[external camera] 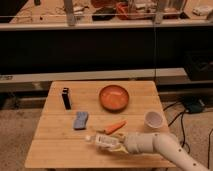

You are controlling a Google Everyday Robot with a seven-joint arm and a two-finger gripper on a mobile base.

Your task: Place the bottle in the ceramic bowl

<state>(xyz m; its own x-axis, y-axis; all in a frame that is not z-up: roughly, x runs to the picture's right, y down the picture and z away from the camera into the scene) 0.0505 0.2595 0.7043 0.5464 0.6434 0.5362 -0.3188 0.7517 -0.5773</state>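
Note:
The bottle [102,141] is held on its side above the wooden table [55,150], near the front edge, white cap pointing left. My gripper [114,144] sits at the end of the white arm that reaches in from the lower right, and it is at the bottle's right end, over its body. The ceramic bowl [114,97] is orange-red, stands at the back middle of the table and holds nothing. It is well behind the bottle and the gripper.
An orange carrot [114,127] lies just behind the bottle. A blue sponge [80,120] lies to the left, a black upright block [65,98] at the back left, a small white-pink cup [154,120] at the right. A dark shelf unit stands behind the table.

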